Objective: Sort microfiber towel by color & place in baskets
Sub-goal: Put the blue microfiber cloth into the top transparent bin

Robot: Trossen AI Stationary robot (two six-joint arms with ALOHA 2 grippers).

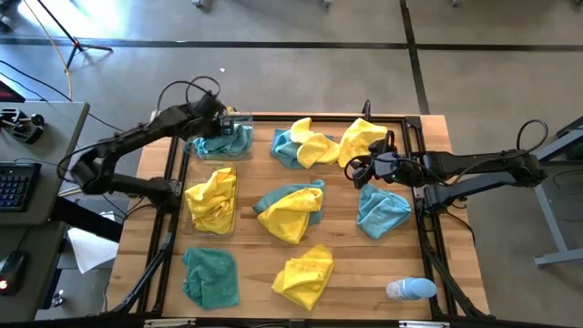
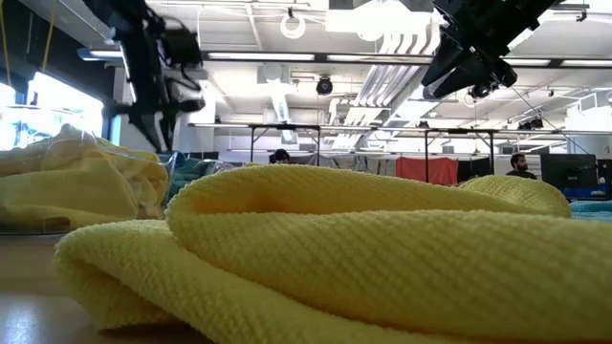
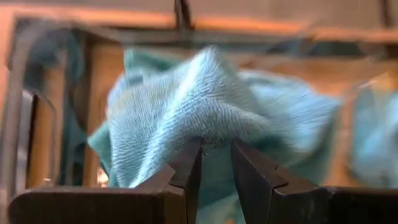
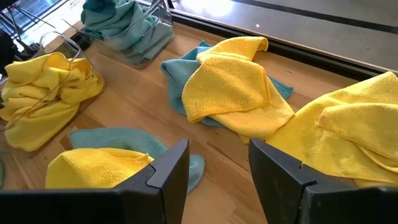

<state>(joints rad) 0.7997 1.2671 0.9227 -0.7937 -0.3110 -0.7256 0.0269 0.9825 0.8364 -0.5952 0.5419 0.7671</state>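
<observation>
Taking the wooden table's near edge point(image 1: 346, 310) as the landmark and working away from it: closest lie a teal towel point(image 1: 211, 277) and a yellow towel point(image 1: 304, 276), loose on the wood and not yet sorted, with a small pale-blue-and-white object point(image 1: 411, 289) off toward the right corner.

Farther in, the nearer clear basket point(image 1: 189, 224) holds a crumpled yellow towel point(image 1: 211, 199), so this bin seems to serve for yellow. A yellow-over-teal pair point(image 1: 290, 210) sits mid-table, and a lone teal towel point(image 1: 382, 210) lies beside the right arm.

Farther still, the right gripper point(image 1: 357, 169) hovers above the table with its fingers apart and nothing between them, facing a big yellow towel point(image 4: 348, 134), probably lining up its next pick.

Farthest from the edge, the left gripper point(image 3: 216, 163) is slightly open and empty above a teal towel point(image 3: 211, 106) lying in the far basket point(image 1: 239, 119), evidently the teal bin. Near it, a teal-and-yellow heap point(image 1: 305, 144) waits.
</observation>
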